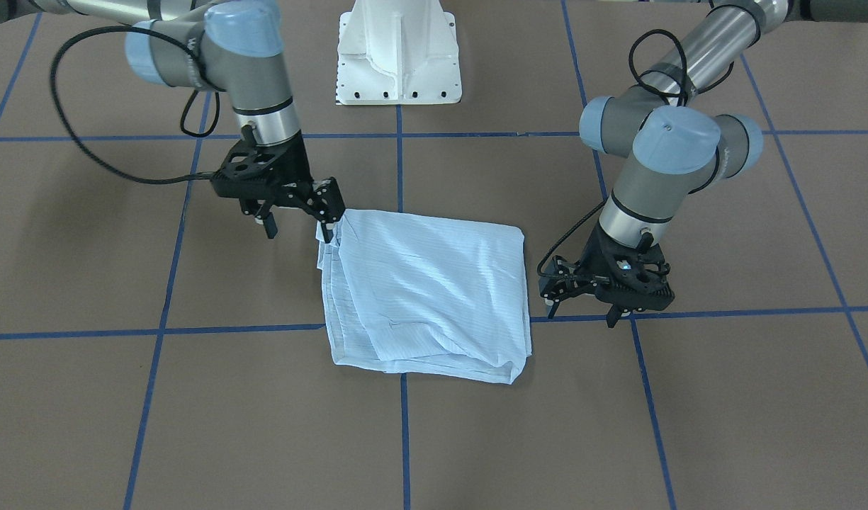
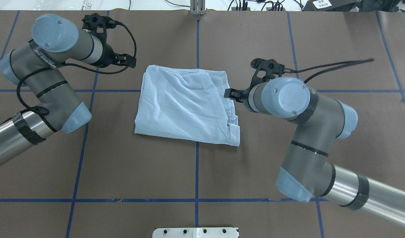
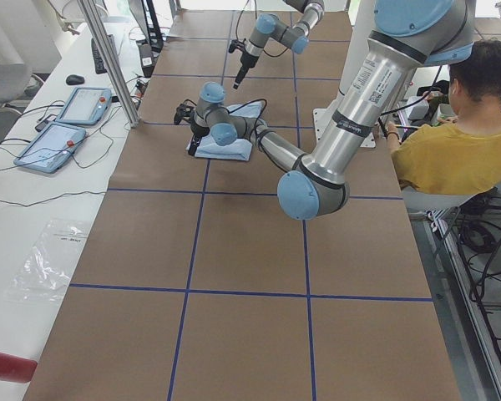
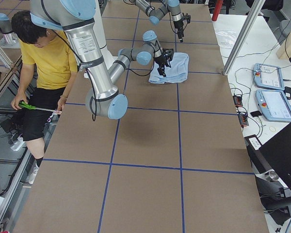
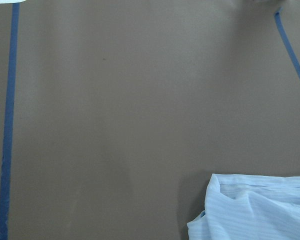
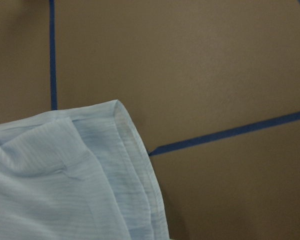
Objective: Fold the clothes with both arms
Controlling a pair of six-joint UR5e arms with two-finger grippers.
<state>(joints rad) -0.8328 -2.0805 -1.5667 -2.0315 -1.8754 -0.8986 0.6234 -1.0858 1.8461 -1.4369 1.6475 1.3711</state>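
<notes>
The pale-blue striped shirt (image 1: 419,290) lies folded into a rough rectangle mid-table; it also shows in the overhead view (image 2: 185,102) and in both wrist views (image 5: 255,207) (image 6: 65,180). My right gripper (image 1: 297,228) is open, low over the table at the shirt's corner nearest the robot's base. Its fingers (image 1: 327,228) hover above the cloth edge and nothing is held between them. In the overhead view it (image 2: 229,94) sits at the shirt's right edge. My left gripper (image 1: 580,313) is open and empty, just off the shirt's opposite side, not touching it.
The white pedestal base (image 1: 398,53) stands at the robot's side of the table. Blue tape lines (image 1: 228,330) grid the brown tabletop. A seated operator in yellow (image 4: 43,58) is beside the table, and teach pendants (image 3: 67,125) lie on a side bench.
</notes>
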